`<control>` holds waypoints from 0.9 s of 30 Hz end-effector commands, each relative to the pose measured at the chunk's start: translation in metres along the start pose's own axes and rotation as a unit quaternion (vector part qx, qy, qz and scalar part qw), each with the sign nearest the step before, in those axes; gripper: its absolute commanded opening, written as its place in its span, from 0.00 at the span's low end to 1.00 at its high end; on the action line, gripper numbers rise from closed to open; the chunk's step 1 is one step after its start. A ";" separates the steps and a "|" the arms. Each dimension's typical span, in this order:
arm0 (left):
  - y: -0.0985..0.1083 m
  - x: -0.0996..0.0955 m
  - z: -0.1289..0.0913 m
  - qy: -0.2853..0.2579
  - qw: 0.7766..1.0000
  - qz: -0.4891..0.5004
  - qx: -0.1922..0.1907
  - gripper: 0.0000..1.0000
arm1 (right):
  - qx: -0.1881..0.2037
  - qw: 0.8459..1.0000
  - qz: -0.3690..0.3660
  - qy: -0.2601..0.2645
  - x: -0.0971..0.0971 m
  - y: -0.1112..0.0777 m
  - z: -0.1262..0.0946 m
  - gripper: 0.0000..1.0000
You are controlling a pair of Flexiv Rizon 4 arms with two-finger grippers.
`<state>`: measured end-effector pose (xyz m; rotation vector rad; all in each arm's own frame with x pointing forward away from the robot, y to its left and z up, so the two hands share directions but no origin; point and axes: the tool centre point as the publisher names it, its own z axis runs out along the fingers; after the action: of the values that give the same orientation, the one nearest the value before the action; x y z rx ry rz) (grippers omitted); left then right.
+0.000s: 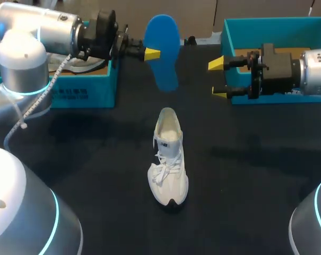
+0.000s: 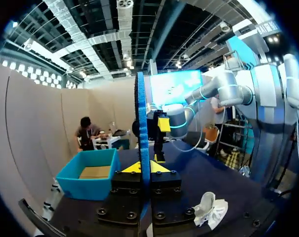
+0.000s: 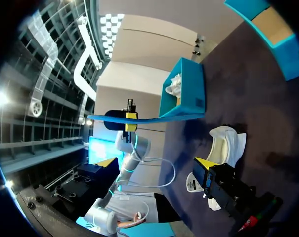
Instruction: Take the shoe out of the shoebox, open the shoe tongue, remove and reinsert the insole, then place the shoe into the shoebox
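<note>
A white shoe (image 1: 168,159) stands upright on the black table, toe toward the front, its opening facing up. My left gripper (image 1: 149,53) is shut on a blue insole (image 1: 163,50) and holds it in the air behind the shoe. In the left wrist view the insole (image 2: 142,128) stands edge-on between the yellow tips (image 2: 131,168), with the shoe (image 2: 208,207) low beside them. My right gripper (image 1: 218,78) hangs open to the right of the insole, nothing between its fingers. The right wrist view shows the insole (image 3: 139,118) ahead and the shoe (image 3: 223,143) beside one finger (image 3: 202,170).
A teal shoebox (image 1: 91,87) with white contents stands at the back left, under my left arm. A second teal shoebox (image 1: 240,29) with a cardboard floor stands at the back right, behind my right gripper. The table (image 1: 96,149) is black.
</note>
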<state>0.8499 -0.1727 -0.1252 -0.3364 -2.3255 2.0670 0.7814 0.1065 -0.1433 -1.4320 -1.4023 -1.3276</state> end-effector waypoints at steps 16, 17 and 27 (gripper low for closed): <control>-0.004 -0.006 -0.008 -0.046 0.994 0.102 -0.017 0.00 | 0.000 1.000 0.000 -0.001 0.000 0.000 0.002 1.00; -0.004 -0.006 -0.008 -0.046 0.994 0.102 -0.017 0.00 | 0.000 1.000 0.000 -0.001 0.000 0.000 0.002 1.00; 0.007 -0.013 -0.010 -0.066 0.954 0.292 -0.002 0.00 | 0.000 1.000 0.000 -0.001 0.000 0.000 0.002 1.00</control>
<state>0.8646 -0.1643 -0.1198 -0.7106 -2.5144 2.2515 0.7819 0.1067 -0.1433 -1.4319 -1.4036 -1.3270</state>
